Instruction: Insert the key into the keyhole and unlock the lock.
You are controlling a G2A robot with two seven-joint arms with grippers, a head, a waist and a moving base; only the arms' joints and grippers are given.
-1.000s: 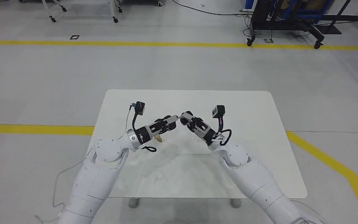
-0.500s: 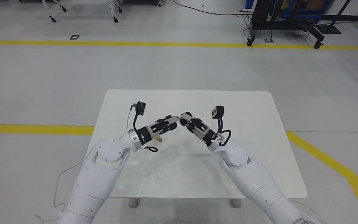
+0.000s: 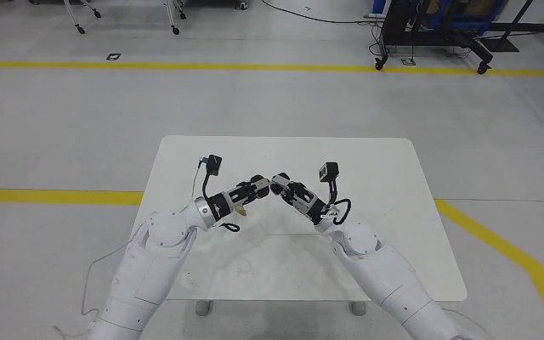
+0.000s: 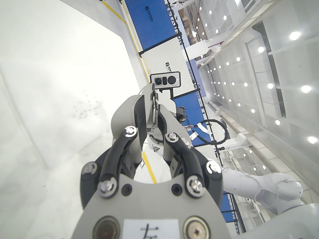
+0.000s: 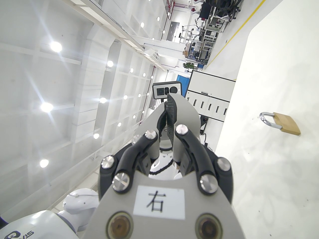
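White table (image 3: 382, 170) with brass padlock (image 5: 286, 123)

Both arms wear glossy white shells: the left arm (image 3: 157, 255) at the top view's lower left, the right arm (image 3: 382, 268) at lower right. Black wrists carry boxy black cameras (image 3: 212, 160) and looping black cables (image 3: 228, 226). Grey end plates (image 4: 149, 200) show silver screws (image 5: 121, 179), black linkages (image 4: 113, 155), pale fingers (image 4: 124, 118) with ribbed dark pads (image 5: 170, 111), and white labels (image 5: 159, 201) bearing one black character.
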